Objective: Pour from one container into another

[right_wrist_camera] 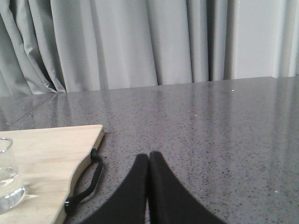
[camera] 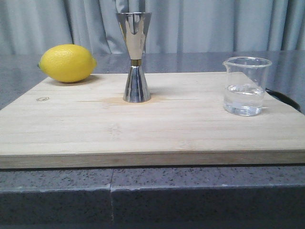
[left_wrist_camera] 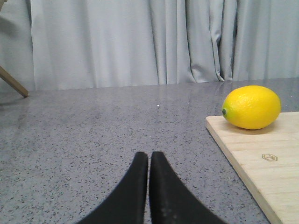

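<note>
A small clear glass beaker point(camera: 246, 86) with some clear liquid in it stands on the right of a wooden board point(camera: 143, 129). Its edge also shows in the right wrist view as the beaker point(right_wrist_camera: 8, 179). The steel hourglass jigger point(camera: 135, 56) with a brass waist band stands upright at the board's middle back. Neither gripper appears in the front view. My left gripper point(left_wrist_camera: 149, 156) is shut over the grey counter, left of the board, holding nothing. My right gripper point(right_wrist_camera: 148, 157) is shut and empty over the counter, right of the board.
A yellow lemon point(camera: 67, 63) lies on the board's far left corner, seen also as the lemon point(left_wrist_camera: 251, 107) from the left wrist. A black strap loop point(right_wrist_camera: 86, 184) hangs at the board's right edge. Grey curtains point(camera: 214, 24) close off the back.
</note>
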`<act>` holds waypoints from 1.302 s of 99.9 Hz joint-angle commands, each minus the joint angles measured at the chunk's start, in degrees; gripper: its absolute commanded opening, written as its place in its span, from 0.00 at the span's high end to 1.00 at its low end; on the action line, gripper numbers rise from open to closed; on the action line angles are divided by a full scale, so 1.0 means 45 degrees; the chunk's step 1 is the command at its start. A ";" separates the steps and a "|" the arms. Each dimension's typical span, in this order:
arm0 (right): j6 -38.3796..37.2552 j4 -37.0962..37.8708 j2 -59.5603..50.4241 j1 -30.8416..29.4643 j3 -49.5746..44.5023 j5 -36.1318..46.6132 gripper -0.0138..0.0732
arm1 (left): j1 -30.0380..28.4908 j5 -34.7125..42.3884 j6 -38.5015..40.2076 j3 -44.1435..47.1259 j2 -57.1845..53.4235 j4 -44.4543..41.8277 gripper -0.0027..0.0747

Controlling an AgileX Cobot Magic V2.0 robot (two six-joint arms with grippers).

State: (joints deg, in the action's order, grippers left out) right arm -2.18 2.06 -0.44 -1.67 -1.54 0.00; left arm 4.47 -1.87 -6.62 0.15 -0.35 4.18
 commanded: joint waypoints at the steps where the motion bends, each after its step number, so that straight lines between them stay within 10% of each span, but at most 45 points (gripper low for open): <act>1: 0.0026 0.0015 -0.0299 -0.0093 -0.0195 0.1103 0.92 | -0.0035 0.1026 -0.0015 0.0073 -0.0311 0.0127 0.99; 104: 0.0026 0.0015 -0.0299 -0.0093 -0.0165 0.1134 0.92 | -0.0035 0.1653 -0.0015 0.0000 -0.0311 0.0702 0.99; 130: 0.0026 -0.0040 -0.0299 -0.0093 0.1496 -0.1213 0.92 | -0.0035 0.0416 -0.0015 -0.1654 -0.0188 0.1508 0.99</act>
State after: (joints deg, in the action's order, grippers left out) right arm -2.18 1.89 -0.44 -1.67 0.51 -6.51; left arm 4.47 -1.41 -6.62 -2.56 -0.35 10.04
